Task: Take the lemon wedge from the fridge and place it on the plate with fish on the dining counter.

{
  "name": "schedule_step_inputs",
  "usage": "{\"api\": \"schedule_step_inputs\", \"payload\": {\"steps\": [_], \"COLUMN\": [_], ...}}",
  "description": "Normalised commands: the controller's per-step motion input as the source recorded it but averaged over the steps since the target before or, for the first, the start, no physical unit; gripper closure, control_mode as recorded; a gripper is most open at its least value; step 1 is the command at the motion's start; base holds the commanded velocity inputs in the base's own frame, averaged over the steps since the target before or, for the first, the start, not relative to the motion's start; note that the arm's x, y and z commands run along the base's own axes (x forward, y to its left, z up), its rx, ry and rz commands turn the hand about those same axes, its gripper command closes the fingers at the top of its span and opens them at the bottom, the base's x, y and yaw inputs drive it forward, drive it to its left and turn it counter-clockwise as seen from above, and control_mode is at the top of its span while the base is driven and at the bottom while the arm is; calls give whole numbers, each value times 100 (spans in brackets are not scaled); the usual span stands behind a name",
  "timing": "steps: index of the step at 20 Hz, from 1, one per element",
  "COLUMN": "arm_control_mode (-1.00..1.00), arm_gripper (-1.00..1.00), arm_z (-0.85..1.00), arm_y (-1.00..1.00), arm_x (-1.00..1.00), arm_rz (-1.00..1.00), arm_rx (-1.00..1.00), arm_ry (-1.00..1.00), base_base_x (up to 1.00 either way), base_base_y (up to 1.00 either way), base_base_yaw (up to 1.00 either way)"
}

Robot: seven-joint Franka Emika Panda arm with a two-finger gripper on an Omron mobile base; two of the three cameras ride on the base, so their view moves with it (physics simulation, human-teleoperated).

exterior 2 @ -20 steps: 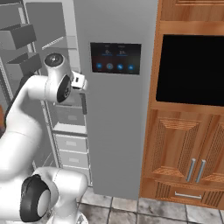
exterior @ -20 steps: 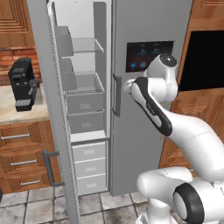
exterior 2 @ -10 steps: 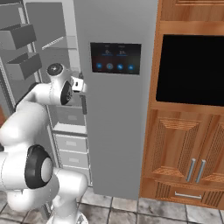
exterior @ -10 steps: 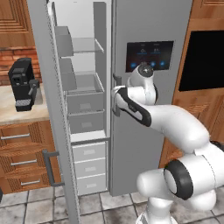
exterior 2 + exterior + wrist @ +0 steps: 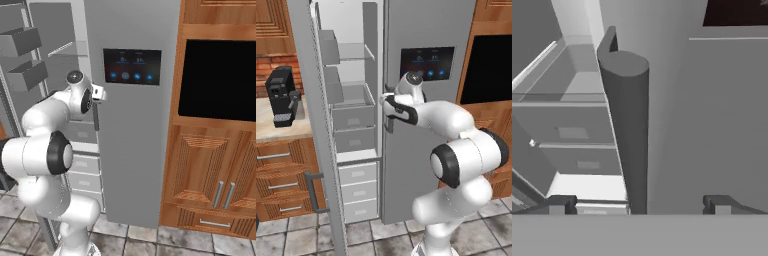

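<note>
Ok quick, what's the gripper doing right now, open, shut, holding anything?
Gripper: open, holding nothing; its fingertips stand either side of the fridge door handle.

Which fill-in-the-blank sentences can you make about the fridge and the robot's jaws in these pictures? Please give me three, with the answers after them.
1. The left door of the fridge stands ____.
2. In the hand view, the gripper has its jaws ____, one on each side of the vertical bar handle.
3. On the counter left of the fridge stands a coffee machine of ____ colour.

Missing words: open; open; black
</note>
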Motion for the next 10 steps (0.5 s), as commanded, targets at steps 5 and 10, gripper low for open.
{"api": "schedule_step_inputs", "payload": {"steps": [5,10], "arm_control_mode": [-100,-100], "arm_gripper": [-100,-100], "arm_z": [-37,-35], "arm_y": [1,2], "arm_x": [54,44], "arm_rz": [0,0], "arm_rx": [0,0], "arm_ry": [1,0], "base_base_x": [0,0], "base_base_y": [0,0], "base_base_yaw": [0,0]}}
